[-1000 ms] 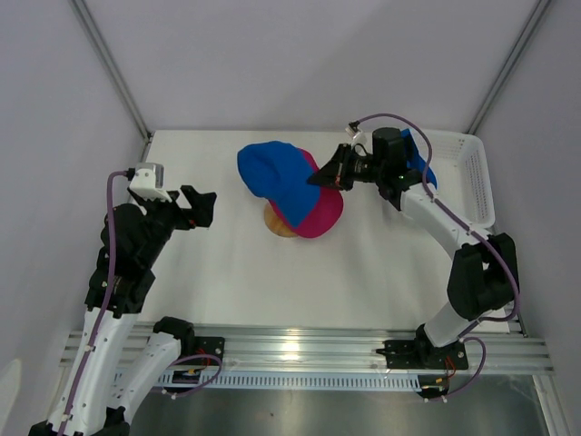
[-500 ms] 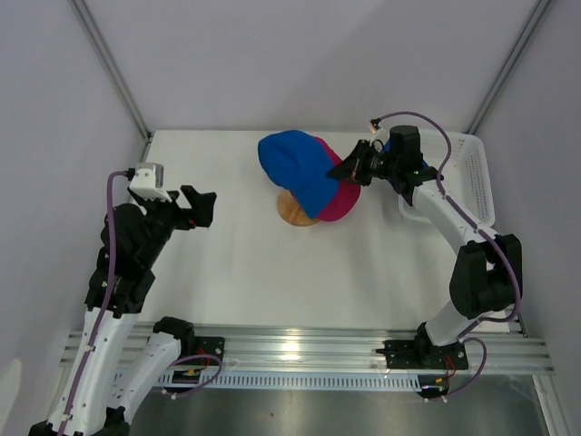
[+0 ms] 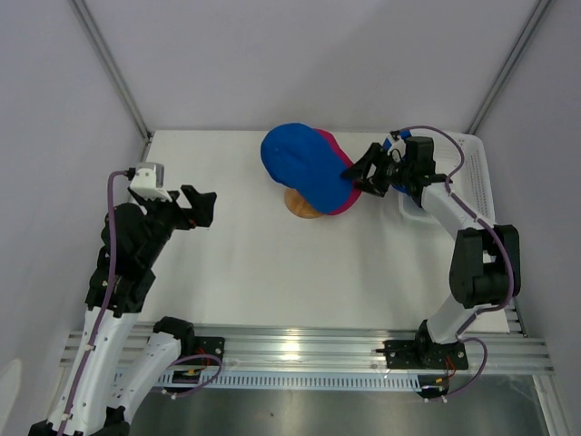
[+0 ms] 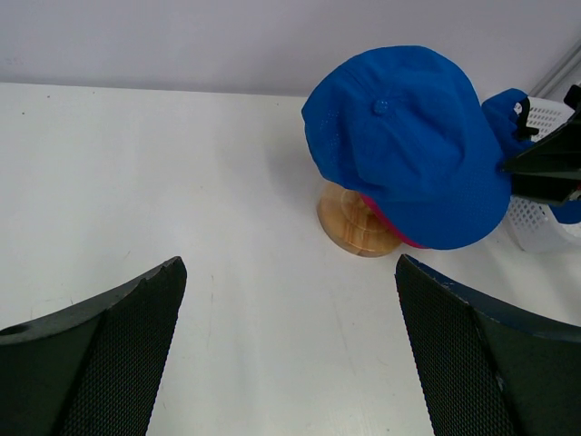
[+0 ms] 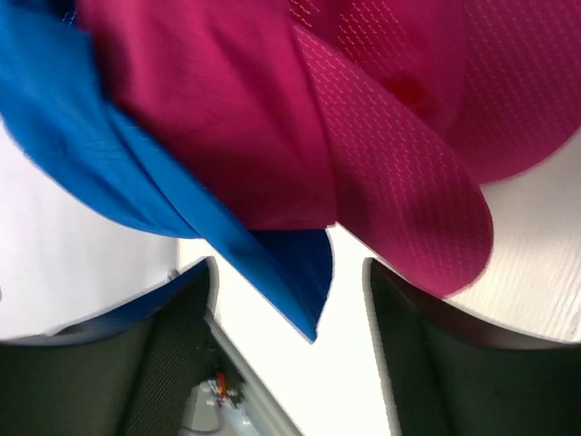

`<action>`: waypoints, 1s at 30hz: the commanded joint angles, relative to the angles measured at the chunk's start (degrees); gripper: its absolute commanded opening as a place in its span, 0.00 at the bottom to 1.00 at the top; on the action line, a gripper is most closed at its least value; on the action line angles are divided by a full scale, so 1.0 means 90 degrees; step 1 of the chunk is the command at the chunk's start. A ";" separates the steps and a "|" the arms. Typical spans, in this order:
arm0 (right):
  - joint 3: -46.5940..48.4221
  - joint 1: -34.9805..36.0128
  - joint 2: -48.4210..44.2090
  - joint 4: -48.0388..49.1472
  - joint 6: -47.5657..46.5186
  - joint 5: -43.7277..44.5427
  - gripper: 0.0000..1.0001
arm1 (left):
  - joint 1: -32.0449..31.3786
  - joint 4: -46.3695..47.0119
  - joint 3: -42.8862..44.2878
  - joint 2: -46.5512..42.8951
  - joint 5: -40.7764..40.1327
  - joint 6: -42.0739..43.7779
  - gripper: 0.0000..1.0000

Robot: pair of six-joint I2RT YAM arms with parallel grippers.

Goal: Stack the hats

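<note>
Right wrist view, right pincer [image 5: 289, 272] parted, brim of blue hat [image 5: 109, 154] between its fingers, pink hat [image 5: 399, 136] beyond

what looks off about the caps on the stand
The blue cap and the pink cap under it sit lopsided on the stand. They hang over toward the right gripper, and the stand's near side is left uncovered.

Blue cap [image 3: 300, 163] atop pink cap [image 5: 381, 109]
</note>
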 commanded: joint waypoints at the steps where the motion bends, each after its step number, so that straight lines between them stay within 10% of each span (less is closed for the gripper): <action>1: -0.0536 0.0011 -0.0670 0.0844 0.0146 -0.0186 0.83 | -0.0028 0.0060 0.0197 0.0043 -0.0079 0.0123 1.00; 4: -0.1093 0.0040 -0.1422 0.1354 0.0206 -0.0040 0.99 | -0.0038 0.0080 0.0187 0.0033 -0.0059 0.0123 0.99; 14: -0.3124 0.0166 -0.2938 0.3500 0.0080 0.0292 0.99 | -0.0038 0.0080 0.0187 0.0062 0.0117 0.0094 0.99; 30: -0.3759 0.2069 -0.3239 0.2331 -0.3573 0.2303 0.99 | -0.0077 -0.0018 0.0246 0.0423 0.0156 0.0075 0.99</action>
